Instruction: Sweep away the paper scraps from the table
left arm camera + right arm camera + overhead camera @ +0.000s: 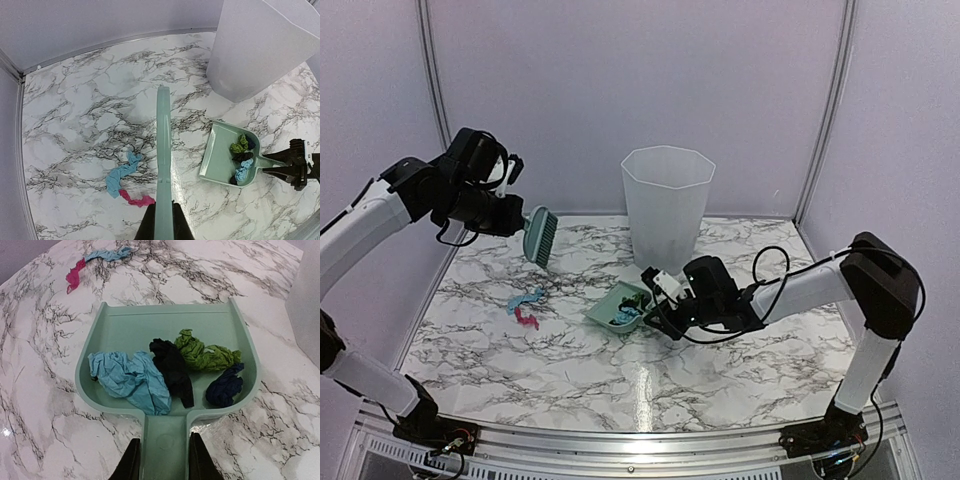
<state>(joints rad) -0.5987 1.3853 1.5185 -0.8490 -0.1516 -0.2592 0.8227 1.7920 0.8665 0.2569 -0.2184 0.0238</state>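
Right wrist: paper scraps (131, 380) crumpled, five inside dustpan (165, 325).

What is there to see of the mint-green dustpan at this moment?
The mint-green plastic dustpan is a shallow scoop with raised side and back walls, an open flat front lip and a short flat handle. The right gripper clamps that handle from both sides. The pan appears to lie flat on the white marble-patterned table. Inside, towards the back wall, lie five crumpled paper scraps: light blue, black, green, navy and another dark one partly under the light blue.
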